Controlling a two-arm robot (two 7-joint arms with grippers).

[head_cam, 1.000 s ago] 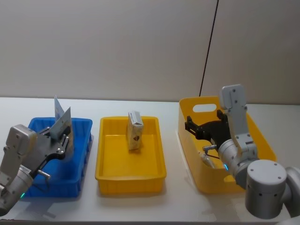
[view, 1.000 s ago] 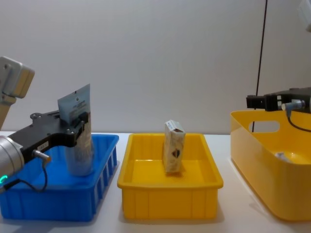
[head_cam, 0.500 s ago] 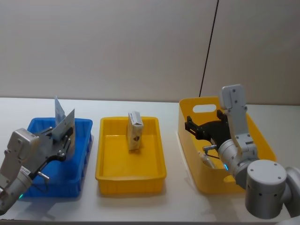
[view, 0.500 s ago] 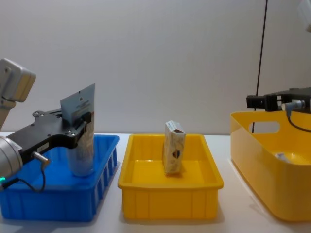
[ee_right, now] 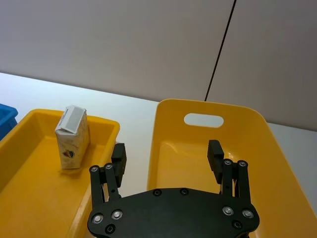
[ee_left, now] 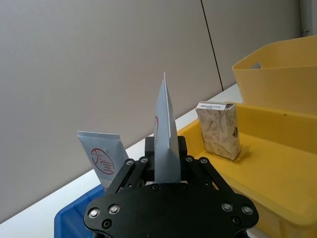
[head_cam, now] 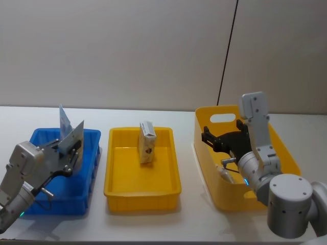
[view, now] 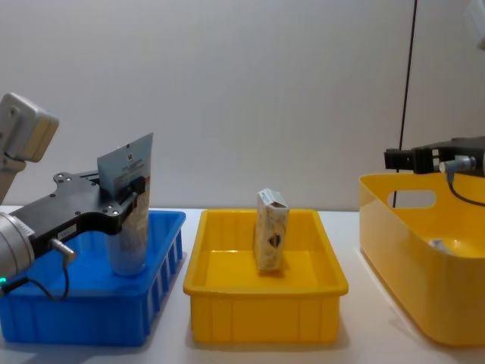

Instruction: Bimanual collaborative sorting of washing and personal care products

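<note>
Room was evenly lit, soft diffuse light from overhead, approx. Faint, soft-edged shadows lay under the yellow tray (head_cam: 142, 195) & blue crate (head_cam: 66, 206) on the white table (head_cam: 189, 219). Slight sheen on tray floor; wall (view: 265, 91) looked flat, uniform.

Tilted pale tube (view: 127, 241), upright carton (view: 271, 230), perhaps bottle (head_cam: 226, 175)

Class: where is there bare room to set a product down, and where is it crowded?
Free: the yellow tray floor between the cream carton and its near rim; the table strip between tray and yellow tub. Crowded: the blue crate, where the left gripper holds a tube by a second tube; the open right gripper hangs over the tub.
</note>
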